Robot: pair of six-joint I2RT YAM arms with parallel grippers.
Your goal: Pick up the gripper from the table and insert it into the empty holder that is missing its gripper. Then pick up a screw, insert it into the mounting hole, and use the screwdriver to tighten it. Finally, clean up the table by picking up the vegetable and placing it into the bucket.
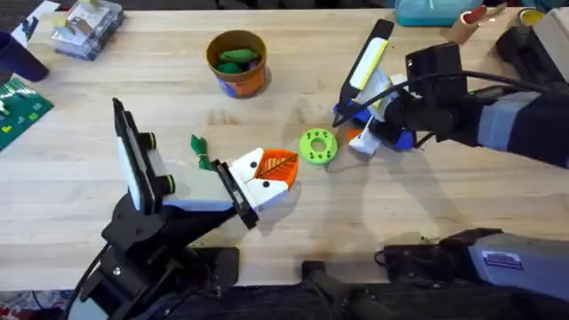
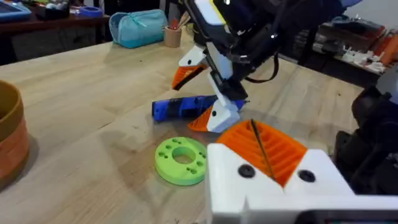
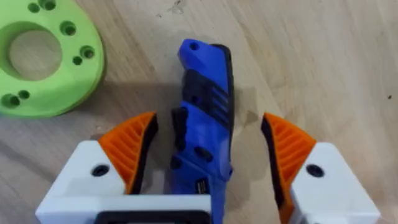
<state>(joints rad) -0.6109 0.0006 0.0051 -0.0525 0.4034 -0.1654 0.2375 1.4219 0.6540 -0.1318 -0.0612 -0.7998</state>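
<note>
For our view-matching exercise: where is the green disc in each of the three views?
Overhead: the green disc lies just right of the table's middle.
Left wrist: it lies on the table, nearer the camera than the screwdriver.
Right wrist: it lies beside the screwdriver, cut off by the picture's edge.
Shared landmark: the blue screwdriver.

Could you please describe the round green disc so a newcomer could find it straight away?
Near the middle of the wooden table, right of the white-and-orange gripper fingers, lies the green disc. It is flat, ring-shaped, with a central hole and small holes around it, unlike the blue screwdriver beside it.
</note>
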